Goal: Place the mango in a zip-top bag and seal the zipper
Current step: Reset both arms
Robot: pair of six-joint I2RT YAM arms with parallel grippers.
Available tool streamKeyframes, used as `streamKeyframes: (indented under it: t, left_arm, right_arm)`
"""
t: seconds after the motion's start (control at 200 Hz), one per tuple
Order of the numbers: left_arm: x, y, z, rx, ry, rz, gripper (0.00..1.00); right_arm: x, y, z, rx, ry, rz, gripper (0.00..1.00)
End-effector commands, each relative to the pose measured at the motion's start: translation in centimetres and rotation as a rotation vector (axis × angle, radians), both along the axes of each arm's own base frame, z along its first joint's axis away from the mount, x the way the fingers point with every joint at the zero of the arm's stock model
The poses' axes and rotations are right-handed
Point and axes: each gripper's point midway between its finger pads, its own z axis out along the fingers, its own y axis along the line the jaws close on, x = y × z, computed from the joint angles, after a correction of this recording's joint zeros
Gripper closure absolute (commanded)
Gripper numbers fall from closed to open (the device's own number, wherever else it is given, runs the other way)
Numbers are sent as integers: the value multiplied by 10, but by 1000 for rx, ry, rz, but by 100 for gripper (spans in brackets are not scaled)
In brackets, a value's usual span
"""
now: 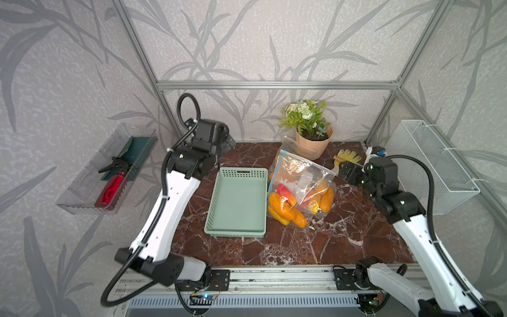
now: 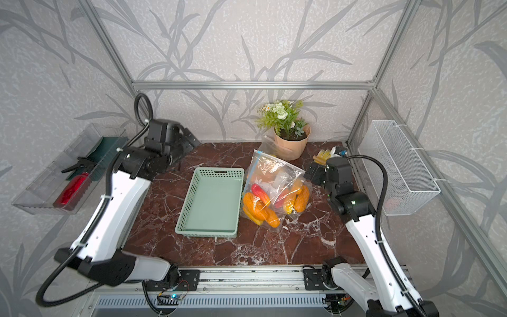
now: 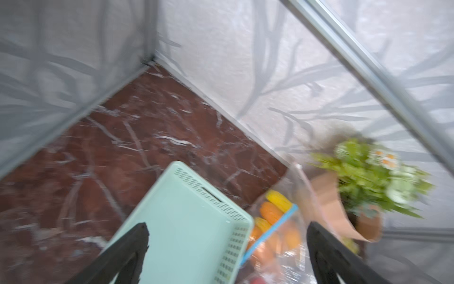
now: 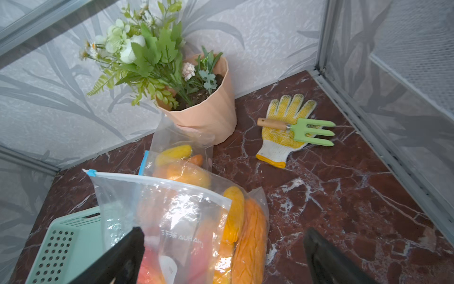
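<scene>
The clear zip-top bag (image 1: 304,175) lies on the marble table right of the basket, with several orange and yellow peppers (image 1: 285,210) inside. Its light-blue zipper (image 1: 276,170) runs along the edge beside the basket; whether it is sealed I cannot tell. A second clear bag (image 4: 177,137) lies behind it against the pot. My left gripper (image 1: 229,141) hangs open at the back left, above the table, away from the bag (image 3: 277,243). My right gripper (image 1: 347,171) is open just right of the bag's far corner, holding nothing; the bag (image 4: 177,221) lies below its fingers.
A mint-green perforated basket (image 1: 234,233) sits at the table's middle, left of the bag. A potted plant (image 1: 312,142) stands at the back. A yellow glove (image 4: 282,137) with a green garden fork (image 4: 312,131) lies at the back right. A wire basket (image 1: 433,164) hangs on the right wall.
</scene>
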Motion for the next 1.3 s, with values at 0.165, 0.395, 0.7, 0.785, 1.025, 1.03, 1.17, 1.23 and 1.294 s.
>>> streamKeyframes:
  t: [0.165,0.395,0.7,0.785,1.025,1.03,1.17,1.23,1.294]
  left_arm:
    - [-58,129,-161,306,351,231,1]
    - [-43,147,-248,405,395,176,1]
    - [25,126,-273,464,211,-46,1]
    - [41,124,-267,463,91,-44,1]
    - [32,88,-271,481,-112,-180,1]
    - [31,89,-272,484,-118,-176,1]
    - [26,97,-269,481,-139,-113,1]
    - [32,95,-270,480,-111,-133,1]
    - [35,93,-269,498,-149,-147,1]
  right_arm:
    - [-8,-47,-97,-265,153,-194,1]
    - [26,-39,-149,-442,186,-91,1]
    - [72,-12,-190,-542,39,67,1]
    - [86,3,-191,-555,14,151,1]
    - [79,-14,-198,-464,-182,138,1]
    - [79,-14,-198,-467,-189,140,1]
    - [74,-12,-196,-465,-213,156,1]
    - [75,-17,-196,-468,-207,125,1]
    - [76,-20,-194,-465,-198,105,1]
